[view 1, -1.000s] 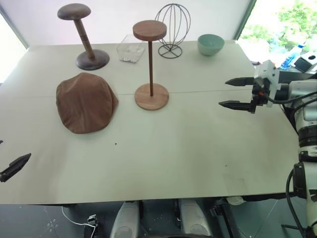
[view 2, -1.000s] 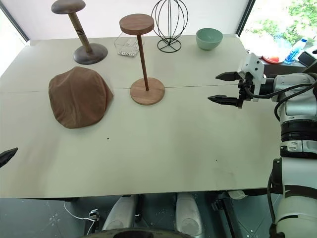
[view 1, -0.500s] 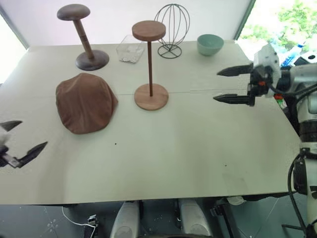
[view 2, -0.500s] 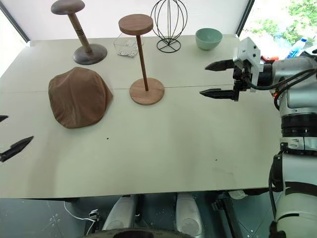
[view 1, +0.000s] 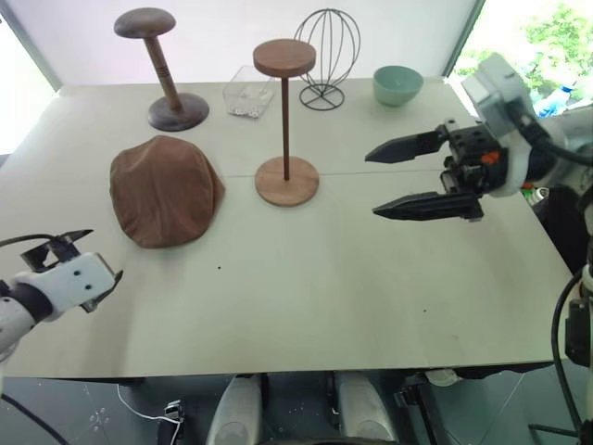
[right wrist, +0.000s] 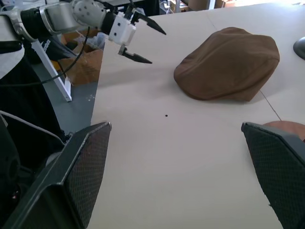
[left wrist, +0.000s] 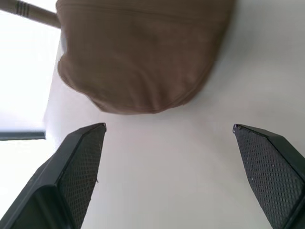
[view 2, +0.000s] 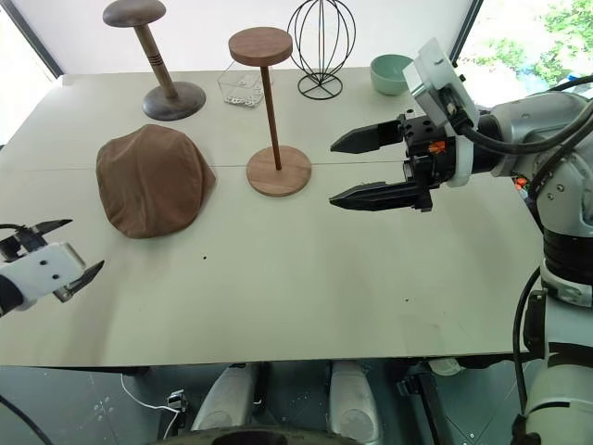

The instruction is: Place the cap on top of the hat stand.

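On the worktop [view 1: 306,278], the cap [view 1: 165,190] lies flat and untouched on my left side, just left of the hat stand [view 1: 285,125], whose round base sits close to the cap's edge without touching it. My left fingers [view 2: 56,248] hover spread apart and empty at the near left edge, short of the cap; the white wrist housing hides most of them from above, so just the black tips show. In the left wrist view the cap [left wrist: 143,52] is cut off along its far side. My right fingers [view 1: 394,179] are spread wide, grasping nothing, pointing leftward above the worktop, right of the stand. Behind stand a darker stand [view 1: 167,74], a clear small container [view 1: 246,93] whose contents I cannot make out, a wire globe stand [view 1: 325,56] and a green bowl [view 1: 397,84].
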Controlling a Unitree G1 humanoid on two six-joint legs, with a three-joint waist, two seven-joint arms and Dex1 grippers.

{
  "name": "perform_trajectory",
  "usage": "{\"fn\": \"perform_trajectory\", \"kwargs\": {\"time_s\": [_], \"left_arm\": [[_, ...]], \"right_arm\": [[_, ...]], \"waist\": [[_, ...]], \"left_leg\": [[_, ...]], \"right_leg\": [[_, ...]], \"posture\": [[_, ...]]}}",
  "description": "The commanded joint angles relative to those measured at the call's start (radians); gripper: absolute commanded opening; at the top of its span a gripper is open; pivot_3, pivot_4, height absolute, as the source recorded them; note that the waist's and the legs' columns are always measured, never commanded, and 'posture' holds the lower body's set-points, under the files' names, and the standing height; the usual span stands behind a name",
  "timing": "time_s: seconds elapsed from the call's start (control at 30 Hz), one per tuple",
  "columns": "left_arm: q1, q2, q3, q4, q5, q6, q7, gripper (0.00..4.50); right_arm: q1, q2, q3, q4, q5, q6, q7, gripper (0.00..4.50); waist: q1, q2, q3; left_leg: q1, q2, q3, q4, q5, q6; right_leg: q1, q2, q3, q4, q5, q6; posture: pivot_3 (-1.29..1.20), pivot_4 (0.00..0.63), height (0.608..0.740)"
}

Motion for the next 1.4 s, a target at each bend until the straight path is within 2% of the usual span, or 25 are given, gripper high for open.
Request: {"fn": "perform_trajectory", "kwargs": {"time_s": [0.03,0.27,0.43,0.63,0.87,1.03,1.13,1.17,1.27,1.37,1.4], "left_arm": [[-0.077,-0.018,-0.091,0.073,0.083,-0.085,0.112,4.47],[-0.148,0.009,-0.217,0.287,0.167,-0.235,0.208,4.47],[-0.289,-0.005,-0.316,0.403,0.249,-0.287,0.302,4.47],[-0.442,-0.048,-0.407,0.552,0.353,-0.306,0.479,4.47],[-0.536,-0.060,-0.458,0.676,0.413,-0.303,0.652,4.47],[-0.597,-0.080,-0.489,0.752,0.423,-0.272,0.705,4.47],[-0.612,-0.076,-0.500,0.775,0.411,-0.292,0.709,3.66],[-0.616,-0.073,-0.501,0.777,0.407,-0.295,0.707,3.26],[-0.626,-0.063,-0.500,0.783,0.395,-0.300,0.703,1.55],[-0.626,-0.049,-0.490,0.774,0.381,-0.300,0.700,0.04],[-0.626,-0.046,-0.486,0.768,0.374,-0.295,0.698,0.04]], "right_arm": [[0.000,0.018,-0.054,-0.053,0.068,0.047,-0.075,4.50],[0.007,0.050,-0.066,-0.075,0.117,0.076,-0.195,4.50],[-0.006,0.082,-0.075,-0.076,0.149,0.089,-0.275,4.50],[-0.013,0.091,-0.082,-0.101,0.199,0.107,-0.335,4.50],[-0.031,0.095,-0.079,-0.106,0.228,0.108,-0.393,4.50],[-0.022,0.091,-0.087,-0.110,0.245,0.102,-0.410,4.50],[-0.021,0.086,-0.087,-0.109,0.249,0.099,-0.415,4.50],[-0.021,0.083,-0.086,-0.110,0.249,0.098,-0.416,4.50],[-0.022,0.077,-0.085,-0.112,0.250,0.096,-0.419,4.50],[-0.020,0.067,-0.092,-0.100,0.252,0.089,-0.404,4.50],[-0.019,0.065,-0.098,-0.092,0.258,0.092,-0.402,4.50]], "waist": [[-0.002,0.000,0.000],[-0.006,0.000,0.000],[0.005,0.002,-0.002],[0.003,0.002,-0.002],[-0.004,0.002,-0.002],[-0.002,0.002,-0.002],[-0.002,0.002,-0.002],[-0.002,0.002,-0.002],[-0.002,0.002,-0.002],[-0.002,0.002,-0.002],[-0.002,0.002,-0.002]], "left_leg": [[0.000,0.000,0.000,0.000,0.000,0.000],[0.001,0.001,0.000,-0.001,0.000,0.000],[0.001,0.001,0.000,0.000,0.000,0.001],[0.001,0.001,0.000,0.002,0.000,0.001],[0.001,0.001,0.000,0.002,0.000,0.001],[0.001,0.001,0.000,0.002,0.000,0.001],[0.001,0.001,0.000,0.002,0.000,0.001],[0.001,0.001,0.000,0.002,0.000,0.001],[0.001,0.001,0.000,0.002,0.000,0.001],[0.001,0.001,0.000,0.002,0.000,0.001],[0.001,0.001,0.000,0.002,0.000,0.001]], "right_leg": [[0.000,0.000,0.000,0.000,0.000,0.000],[-0.001,0.001,0.000,0.001,0.002,0.004],[0.001,0.001,0.000,0.002,0.002,0.002],[0.002,0.001,-0.001,0.002,0.005,0.005],[0.002,0.001,-0.001,0.003,0.006,0.007],[0.002,0.001,-0.001,0.003,0.006,0.008],[0.002,0.001,-0.001,0.003,0.007,0.008],[0.002,0.001,-0.001,0.003,0.007,0.008],[0.002,0.001,-0.001,0.003,0.007,0.008],[0.001,0.001,-0.001,0.003,0.007,0.008],[0.002,0.001,-0.001,0.003,0.007,0.008]], "posture": [[0.00,0.150,0.740],[0.00,0.150,0.740],[0.00,0.150,0.740],[0.00,0.150,0.740],[0.00,0.150,0.740],[0.00,0.150,0.740],[0.00,0.150,0.740],[0.00,0.150,0.740],[0.00,0.150,0.740],[0.00,0.150,0.740],[0.00,0.150,0.740]]}}
